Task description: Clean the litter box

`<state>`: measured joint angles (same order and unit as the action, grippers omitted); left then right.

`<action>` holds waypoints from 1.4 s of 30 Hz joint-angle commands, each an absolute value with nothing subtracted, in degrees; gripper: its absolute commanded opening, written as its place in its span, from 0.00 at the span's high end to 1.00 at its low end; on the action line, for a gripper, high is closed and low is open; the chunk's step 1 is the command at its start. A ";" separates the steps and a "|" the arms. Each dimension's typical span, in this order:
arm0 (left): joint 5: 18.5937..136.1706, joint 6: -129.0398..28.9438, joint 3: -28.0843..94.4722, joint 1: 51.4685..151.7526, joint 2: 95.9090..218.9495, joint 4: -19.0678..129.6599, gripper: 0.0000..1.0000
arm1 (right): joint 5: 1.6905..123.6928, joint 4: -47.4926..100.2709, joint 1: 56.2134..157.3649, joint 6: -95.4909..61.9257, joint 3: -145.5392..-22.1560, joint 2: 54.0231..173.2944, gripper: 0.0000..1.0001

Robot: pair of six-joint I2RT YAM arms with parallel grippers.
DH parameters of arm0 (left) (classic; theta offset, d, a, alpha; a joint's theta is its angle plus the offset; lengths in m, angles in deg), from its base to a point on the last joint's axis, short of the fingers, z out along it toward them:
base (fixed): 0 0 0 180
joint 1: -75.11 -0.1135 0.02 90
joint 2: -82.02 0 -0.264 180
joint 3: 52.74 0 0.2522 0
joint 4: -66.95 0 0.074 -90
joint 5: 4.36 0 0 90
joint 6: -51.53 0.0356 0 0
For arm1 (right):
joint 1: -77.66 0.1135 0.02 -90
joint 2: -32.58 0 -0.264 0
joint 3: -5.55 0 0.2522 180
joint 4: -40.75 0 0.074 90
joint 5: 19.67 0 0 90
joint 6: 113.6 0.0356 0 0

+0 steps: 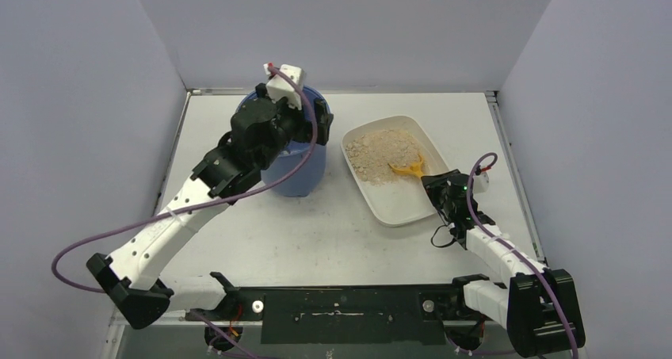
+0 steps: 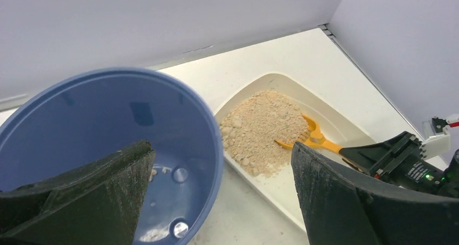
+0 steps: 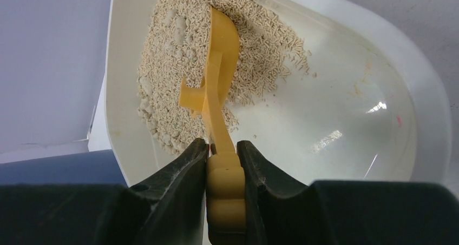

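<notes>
Sitting at a slant on the table (image 1: 317, 232), the litter box (image 1: 400, 204) runs from its 11 o'clock end to its 5 o'clock end. The right pincer (image 3: 222, 147) is poised at that 5 o'clock end, just over the rim. Tan litter (image 1: 384, 153) is heaped in the 11 o'clock half of the tray, and the half nearer the pincer is bare white plastic.

A yellow slotted scoop (image 3: 219, 66) reaches from the right pincer toward 11 o'clock, its blade resting in the edge of the litter heap. At 9 o'clock of the litter box, just beside it, stands a tall blue bucket (image 1: 297, 173). A few pale crumbs lie on its floor. The left arm crosses over the bucket's near side and hides part of its mouth in the top view.

The right pincer is clamped on the scoop's ribbed handle, one black finger (image 3: 181, 166) pressing each side. The left pincer (image 2: 221, 164) hangs above the bucket at its 1 o'clock side with the fingers (image 2: 108, 196) spread wide apart and nothing between them but air. In the wrist view, the bucket's rim passes through that gap. Whether either finger touches the rim cannot be told.
</notes>
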<state>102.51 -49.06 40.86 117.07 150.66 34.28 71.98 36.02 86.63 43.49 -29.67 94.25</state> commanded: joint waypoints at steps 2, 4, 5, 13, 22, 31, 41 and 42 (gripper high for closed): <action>99.92 -46.42 52.32 120.65 161.56 32.29 0.04 | 72.01 25.39 86.32 40.76 -28.88 95.99 1.00; 99.71 -46.04 55.84 121.70 165.46 32.12 0.04 | 71.75 25.49 86.31 40.87 -29.07 96.18 1.00; 99.12 -45.64 57.64 121.99 167.48 32.07 0.04 | 71.62 25.49 86.26 40.86 -29.23 96.39 1.00; 93.80 -44.36 77.59 123.67 187.13 26.07 0.04 | 69.98 25.36 85.89 39.69 -30.76 98.46 1.00; 95.45 -42.02 103.30 123.89 211.16 16.18 0.05 | 66.60 28.87 85.15 39.34 -30.23 101.70 1.00; 102.21 -42.88 105.00 121.43 219.39 18.92 0.08 | 65.06 29.27 84.00 38.46 -30.68 102.28 1.00; 103.99 -42.71 105.34 118.26 224.47 20.71 0.09 | 62.26 30.63 82.88 38.11 -30.17 103.46 1.00; 103.79 -42.84 105.34 117.86 224.89 20.92 0.10 | 62.25 30.83 82.77 38.05 -30.02 103.50 1.00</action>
